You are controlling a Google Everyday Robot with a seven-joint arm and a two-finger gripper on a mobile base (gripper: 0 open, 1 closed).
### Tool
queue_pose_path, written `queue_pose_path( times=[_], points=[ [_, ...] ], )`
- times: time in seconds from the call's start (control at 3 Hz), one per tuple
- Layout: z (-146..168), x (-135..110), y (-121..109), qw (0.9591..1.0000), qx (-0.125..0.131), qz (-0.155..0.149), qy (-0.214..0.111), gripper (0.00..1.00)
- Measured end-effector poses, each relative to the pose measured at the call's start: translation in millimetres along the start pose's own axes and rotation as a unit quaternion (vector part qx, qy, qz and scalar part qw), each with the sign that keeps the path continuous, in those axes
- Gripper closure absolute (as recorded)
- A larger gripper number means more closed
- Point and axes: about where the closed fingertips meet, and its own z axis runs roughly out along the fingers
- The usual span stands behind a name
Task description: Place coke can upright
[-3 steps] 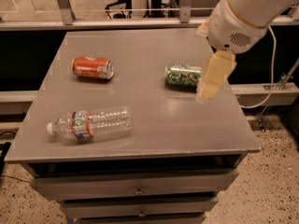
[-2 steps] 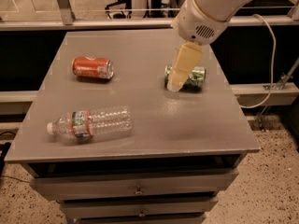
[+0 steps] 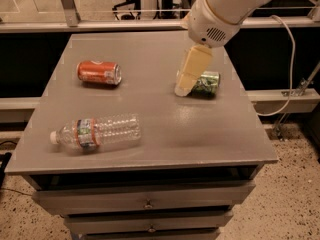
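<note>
The coke can (image 3: 99, 73) lies on its side on the grey cabinet top (image 3: 165, 134), well left of the green can (image 3: 206, 84) (also lying down), and the gripper (image 3: 183, 88) hangs tip-down at that can's left end, open or closed I cannot tell

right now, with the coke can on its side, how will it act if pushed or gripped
The coke can lies on its side, so it will probably roll if nudged. Thin aluminium likely dents under hard squeezing. The gripper hangs by the green can, apart from the coke can.
</note>
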Motion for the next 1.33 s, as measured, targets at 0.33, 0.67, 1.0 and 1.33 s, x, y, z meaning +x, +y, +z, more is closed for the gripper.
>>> queue_pose_path(
  times=[0.33, 0.67, 1.0, 1.33],
  points=[
    [41.1, -43.3, -45.6, 0.9984, 0.017, -0.005, -0.053, 0.00],
    [70.8, -85.1, -87.1, 0.9949, 0.024, -0.007, -0.098, 0.00],
    [127.4, -138.4, -94.0, 0.9911, -0.019, 0.018, -0.130, 0.00],
    [162.2, -168.2, -82.4, 0.9884, -0.059, 0.038, -0.135, 0.00]
  ],
)
